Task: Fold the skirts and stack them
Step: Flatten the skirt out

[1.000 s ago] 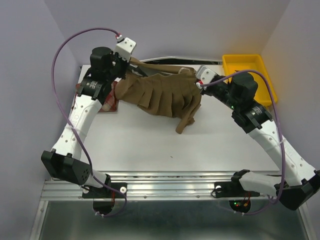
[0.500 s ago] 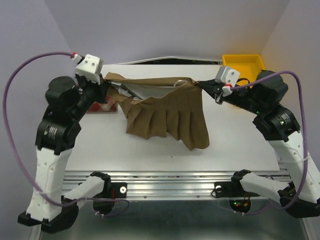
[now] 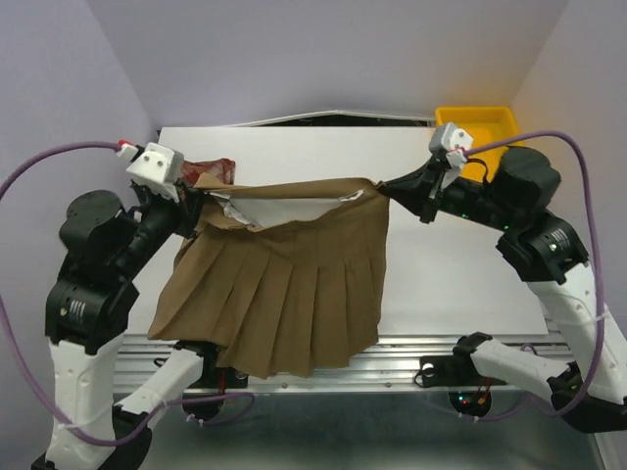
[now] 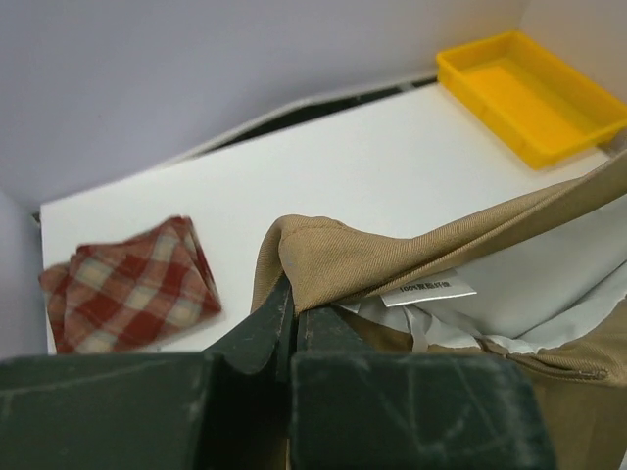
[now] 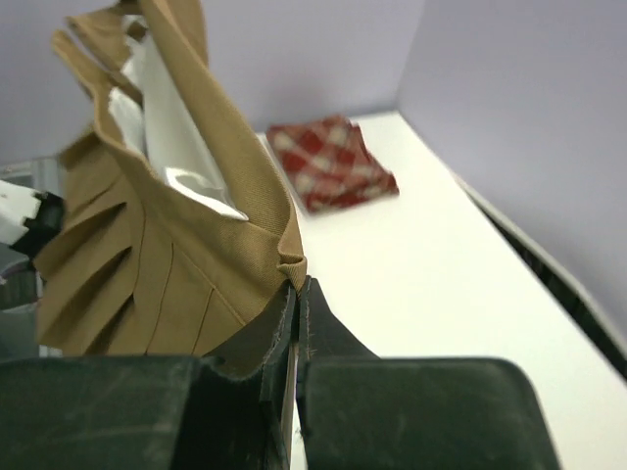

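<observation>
left hand [image 4: 291, 302], right hand [image 5: 299, 294] — pinch tan skirt [image 3: 284, 284] waistband ends | hem seemingly overhangs table [image 3: 446, 279] near edge

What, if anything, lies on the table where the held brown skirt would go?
Nothing visible. The table beyond the brown skirt is bare; the folded plaid skirt sits at its far left corner, the yellow tray far right.

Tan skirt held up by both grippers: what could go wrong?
1. The left gripper and right gripper each pinch only a corner of the tan skirt at its waistband; a tug apart could slip one out.
2. The hem hangs past the near edge of the table, over the rail; it may snag when laid down.
3. The folded plaid skirt lies near the left gripper and could get brushed.
</observation>
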Controlling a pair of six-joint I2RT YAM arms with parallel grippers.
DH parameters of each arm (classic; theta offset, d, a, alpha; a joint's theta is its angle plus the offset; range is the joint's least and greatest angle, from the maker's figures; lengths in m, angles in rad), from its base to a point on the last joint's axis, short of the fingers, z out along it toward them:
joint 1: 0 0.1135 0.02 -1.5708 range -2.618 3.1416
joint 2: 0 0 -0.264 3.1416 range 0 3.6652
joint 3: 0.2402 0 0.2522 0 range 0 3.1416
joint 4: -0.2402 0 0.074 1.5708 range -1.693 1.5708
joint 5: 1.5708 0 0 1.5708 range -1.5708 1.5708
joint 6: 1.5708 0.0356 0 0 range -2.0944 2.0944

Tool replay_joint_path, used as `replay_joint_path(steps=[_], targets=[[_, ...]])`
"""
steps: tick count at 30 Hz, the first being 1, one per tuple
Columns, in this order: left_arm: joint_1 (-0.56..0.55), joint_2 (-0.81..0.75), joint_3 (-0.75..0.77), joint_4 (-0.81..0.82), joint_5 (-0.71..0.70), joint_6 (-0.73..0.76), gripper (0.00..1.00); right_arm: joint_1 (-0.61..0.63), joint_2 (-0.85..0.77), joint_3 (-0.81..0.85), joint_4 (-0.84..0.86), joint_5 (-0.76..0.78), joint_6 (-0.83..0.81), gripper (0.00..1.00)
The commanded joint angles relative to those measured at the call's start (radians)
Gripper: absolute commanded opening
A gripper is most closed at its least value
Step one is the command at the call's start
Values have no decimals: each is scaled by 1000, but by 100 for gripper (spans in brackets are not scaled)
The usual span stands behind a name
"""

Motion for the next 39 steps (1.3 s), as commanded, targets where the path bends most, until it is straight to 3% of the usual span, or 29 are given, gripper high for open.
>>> replay_joint_path(steps=[1, 5, 7, 8, 9, 10, 11, 12, 14, 16, 19, 21, 25, 26, 28, 35, 39], targets=[[31, 114, -128, 88, -137, -10, 6, -36, 80, -102, 4, 382, 17, 1], [31, 380, -128, 186, -188, -46, 5, -83, 197, -162, 76, 508, -21, 1], [32, 512, -40, 242, -183, -53, 14, -102, 293, -169, 134, 547, -21, 1], [32, 647, 5, 252, -148, -53, 21, -140, 335, -150, 146, 569, -21, 6], [32, 715, 118, 254, -131, -51, 49, -166, 379, -136, 154, 622, -12, 21], [32, 863, 201, 227, -116, -44, 58, -190, 486, -117, 159, 644, 0, 51], [34, 943, 296, 182, -114, -45, 77, -216, 538, -69, 157, 687, 14, 71], [34, 1085, 488, 86, -123, -46, 98, -264, 638, -36, 122, 692, 32, 85], [38, 1198, 751, -43, -162, -43, 98, -298, 707, 66, 80, 698, 54, 100], [49, 1205, 748, -19, -165, -37, 98, -321, 731, 90, 74, 660, 56, 100], [99, 1071, 526, 134, -60, -54, 98, -330, 715, 85, 83, 585, 33, 100], [118, 1000, 348, 235, -28, -60, 98, -330, 688, 62, 85, 427, -42, 99], [126, 883, 144, 280, 41, 10, 97, -330, 709, 45, -33, 172, -99, 79], [126, 852, 111, 280, 76, 25, 93, -321, 724, 52, -42, 135, -99, 70], [126, 819, 4, 286, 110, 50, 86, -321, 769, 53, -58, 77, -121, 64], [124, 786, -244, 265, 222, 144, 77, -301, 918, 84, 4, 150, -208, 67], [118, 811, -303, 228, 228, 185, 70, -301, 991, 75, -7, 167, -241, 64]])
